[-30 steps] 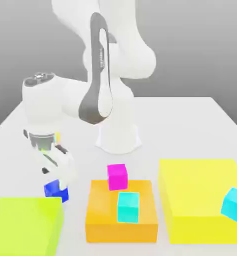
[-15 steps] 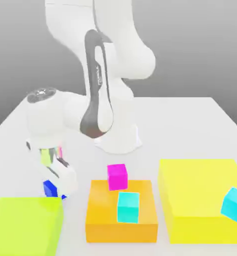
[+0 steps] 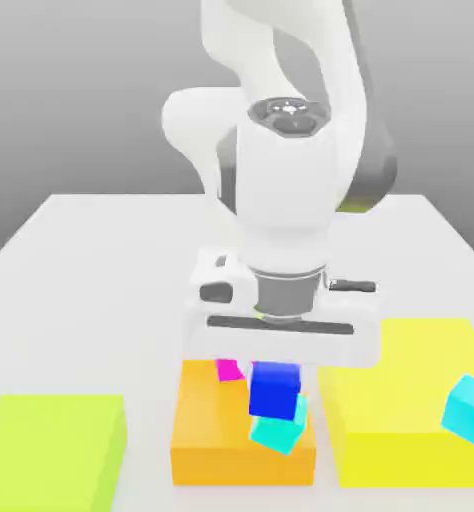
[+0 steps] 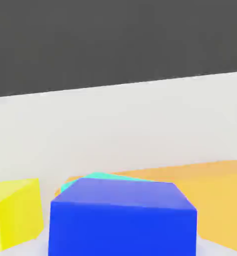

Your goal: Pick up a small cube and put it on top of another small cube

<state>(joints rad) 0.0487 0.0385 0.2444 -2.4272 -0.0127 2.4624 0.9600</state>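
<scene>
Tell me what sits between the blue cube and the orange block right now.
The turquoise cube: in the exterior view it lies tilted on the orange block, directly under the blue cube held in the pincer.

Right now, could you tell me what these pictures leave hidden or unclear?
- Exterior view: the hand hides most of the magenta cube and the fingers gripping the blue cube.
- Whether blue rests on the turquoise cube is unclear.
- Hand view: blue cube covers most of turquoise.

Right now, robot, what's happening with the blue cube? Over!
Gripper shut on blue cube. Blue cube right above turquoise cube on the orange block. Turquoise cube sits tilted. Pink cube close beside.
</scene>
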